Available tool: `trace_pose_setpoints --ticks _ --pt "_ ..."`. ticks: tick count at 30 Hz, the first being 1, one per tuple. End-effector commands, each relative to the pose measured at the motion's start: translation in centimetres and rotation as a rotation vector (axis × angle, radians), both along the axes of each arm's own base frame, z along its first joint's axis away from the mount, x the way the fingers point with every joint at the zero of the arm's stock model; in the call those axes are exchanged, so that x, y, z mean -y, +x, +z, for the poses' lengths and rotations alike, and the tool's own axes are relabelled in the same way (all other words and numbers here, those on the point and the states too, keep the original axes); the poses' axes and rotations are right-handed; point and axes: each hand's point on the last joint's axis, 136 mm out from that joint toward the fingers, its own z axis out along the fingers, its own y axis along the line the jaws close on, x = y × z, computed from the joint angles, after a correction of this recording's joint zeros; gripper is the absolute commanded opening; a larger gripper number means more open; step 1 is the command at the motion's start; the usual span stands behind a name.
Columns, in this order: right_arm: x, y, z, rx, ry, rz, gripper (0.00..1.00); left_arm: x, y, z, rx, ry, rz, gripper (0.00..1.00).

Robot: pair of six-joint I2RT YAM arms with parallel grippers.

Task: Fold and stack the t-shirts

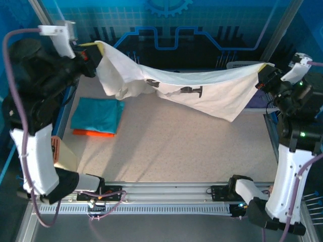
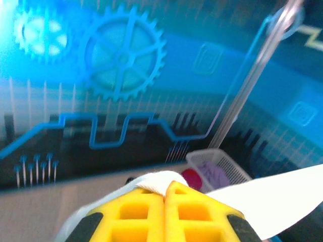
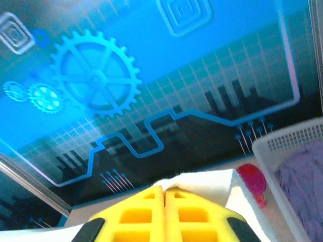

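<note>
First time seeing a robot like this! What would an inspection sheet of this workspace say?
Surface: speckled beige tabletop, no spills seen.
Job's things: large white t-shirt stretched in the air between both arms; folded teal t-shirt lying on orange t-shirt, left side.
Clutter: white plastic mesh basket holding purple cloth; round pink-red object beside it.
Grippers: left gripper and right gripper each shut on the white shirt's edge.
Cables: lilac cables along both arms.
Surroundings: blue gear-and-circuit backdrop.

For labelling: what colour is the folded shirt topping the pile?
Teal folded cloth shirt; top external view.
</note>
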Motion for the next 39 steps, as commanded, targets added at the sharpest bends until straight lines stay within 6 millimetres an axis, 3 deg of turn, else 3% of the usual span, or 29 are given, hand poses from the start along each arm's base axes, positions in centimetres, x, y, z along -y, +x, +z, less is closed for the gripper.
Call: trace_pose_setpoints --ticks 1,6,11,15,18,23,29,32,36,39 --pt "-0.2 -4.0 5.3 0.210 -0.077 -0.044 0.00 0.3 -4.2 5.4 0.267 0.025 -0.056 0.00" --pt "0.8 -9.4 8.7 0.347 -0.105 -0.175 0.00 0.3 -8.4 7.8 0.409 0.033 -0.098 0.00" --pt "1.0 -12.4 10.3 0.379 -0.114 -0.225 0.00 -0.1 -10.2 9.4 0.479 0.020 -0.086 0.00" --pt "1.5 -11.7 9.6 0.322 -0.096 -0.239 0.00 -0.6 -8.2 9.3 0.438 0.006 -0.039 0.00" --pt "1.7 -9.0 7.2 0.197 -0.068 -0.214 0.00 -0.8 -5.0 7.6 0.354 0.009 0.001 0.00" --pt "2.4 -3.3 -0.9 -0.074 -0.020 -0.186 0.00 -0.7 2.2 0.4 0.139 0.013 0.061 0.00" --pt "3.1 2.4 -13.8 -0.399 0.020 -0.151 0.00 0.1 9.4 -11.3 -0.096 -0.002 0.080 0.00" --pt "3.5 4.5 -18.6 -0.470 0.033 -0.150 0.00 0.4 12.7 -17.5 -0.194 0.010 0.099 0.00" --pt "4.1 7.2 -23.3 -0.531 0.025 -0.152 0.00 0.8 16.8 -23.9 -0.282 0.015 0.103 0.00" --pt "4.9 9.0 -25.5 -0.560 -0.004 -0.166 0.00 1.4 19.2 -26.9 -0.341 0.000 0.081 0.00"
